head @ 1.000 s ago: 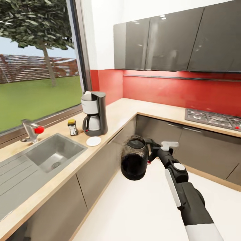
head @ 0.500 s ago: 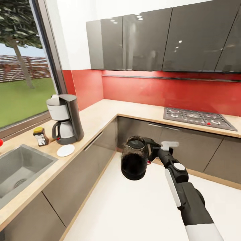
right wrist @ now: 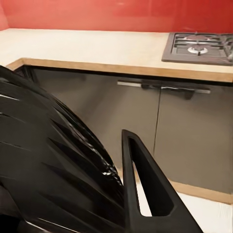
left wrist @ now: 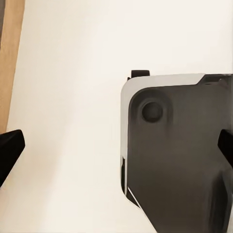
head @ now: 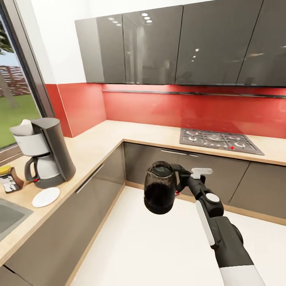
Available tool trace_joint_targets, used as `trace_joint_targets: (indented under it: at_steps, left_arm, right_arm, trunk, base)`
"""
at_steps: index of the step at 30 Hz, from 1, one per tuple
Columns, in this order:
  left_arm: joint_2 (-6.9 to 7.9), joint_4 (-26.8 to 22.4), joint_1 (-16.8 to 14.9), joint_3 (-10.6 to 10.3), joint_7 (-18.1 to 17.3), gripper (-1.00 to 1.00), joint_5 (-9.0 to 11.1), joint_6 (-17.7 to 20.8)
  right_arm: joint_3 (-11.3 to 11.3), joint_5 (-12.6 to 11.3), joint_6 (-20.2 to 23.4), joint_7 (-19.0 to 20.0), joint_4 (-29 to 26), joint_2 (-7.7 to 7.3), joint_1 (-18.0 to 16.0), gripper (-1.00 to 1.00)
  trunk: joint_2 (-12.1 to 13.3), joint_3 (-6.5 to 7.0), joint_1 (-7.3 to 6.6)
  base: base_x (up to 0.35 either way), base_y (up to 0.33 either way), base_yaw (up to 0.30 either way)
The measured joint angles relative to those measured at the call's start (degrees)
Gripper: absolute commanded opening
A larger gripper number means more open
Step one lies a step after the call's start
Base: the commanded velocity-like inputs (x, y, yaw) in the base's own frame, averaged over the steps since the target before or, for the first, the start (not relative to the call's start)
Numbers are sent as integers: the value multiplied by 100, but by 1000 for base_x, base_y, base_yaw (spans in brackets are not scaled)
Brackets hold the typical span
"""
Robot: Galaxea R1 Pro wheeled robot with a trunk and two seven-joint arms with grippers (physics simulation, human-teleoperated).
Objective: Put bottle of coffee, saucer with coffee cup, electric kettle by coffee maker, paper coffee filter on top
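The black electric kettle [head: 159,192] hangs in the air over the floor, its handle held in my right gripper [head: 181,180], which is shut on it. The right wrist view looks past the kettle's ribbed body [right wrist: 53,179] and handle [right wrist: 145,191]. On the left counter stands the grey coffee maker [head: 44,155] with a white paper filter [head: 23,127] on top. A white saucer [head: 46,197] lies in front of it, and the coffee bottle [head: 8,178] stands beside it. My left gripper [left wrist: 116,148] is open, its dark fingertips [left wrist: 9,151] far apart above the floor.
The L-shaped wooden countertop [head: 131,135] runs along the left and back walls over grey cabinets [head: 198,167]. A gas cooktop [head: 217,140] sits at the back right, and a sink corner [head: 7,214] at the far left. White floor [head: 159,246] lies ahead. My grey base [left wrist: 179,160] shows below the left wrist.
The head view has swung to the right: window and sink slid off to the left, and the cooktop came toward the middle. The kettle stays held in the right gripper as before.
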Motion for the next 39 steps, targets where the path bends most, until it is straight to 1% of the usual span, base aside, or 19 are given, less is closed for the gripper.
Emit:
trace_joint_targets:
  at_steps: [9,17,18,19,20,23,28,39]
  left_arm:
    - [-3,7,0,0,0,100,0,-2]
    - [-9,9,0,0,5,100,0,0]
    - [-9,9,0,0,6,100,0,0]
    - [-9,8,1,1,7,100,0,0]
    - [-9,8,1,1,7,100,0,1]
    - [-9,9,0,0,8,100,1,0]
    - [-9,9,0,0,14,100,2,8]
    - [-3,26,0,0,23,100,9,18]
  right_arm:
    - [-3,6,-4,-1,1,0,0,-100]
    - [-27,-7,-9,-3,-37,-1,0,-100]
    - [-60,0,-8,-3,-39,-1,0,-100]
    - [-215,19,-6,-21,-42,0,-2,-100]
    - [-319,20,-6,-21,-39,1,-1,-100]
    - [-471,-11,-8,-18,-48,4,-1,-100]
    - [-505,-25,-1,-16,-141,5,0,-100]
    - [-509,-26,0,-15,-157,7,0,-100]
  trunk:
    - [0,0,0]
    - [0,0,1]
    - [0,0,1]
    - [-1,1,0]
    - [0,0,1]
    - [0,0,1]
    - [0,0,1]
    - [0,0,1]
  base:
    - [335,-20,0]
    - [300,-178,0]
    - [284,-207,0]
    - [284,-208,0]
    - [284,-208,0]
    - [284,-208,0]
    - [284,-209,0]
    - [284,-208,0]
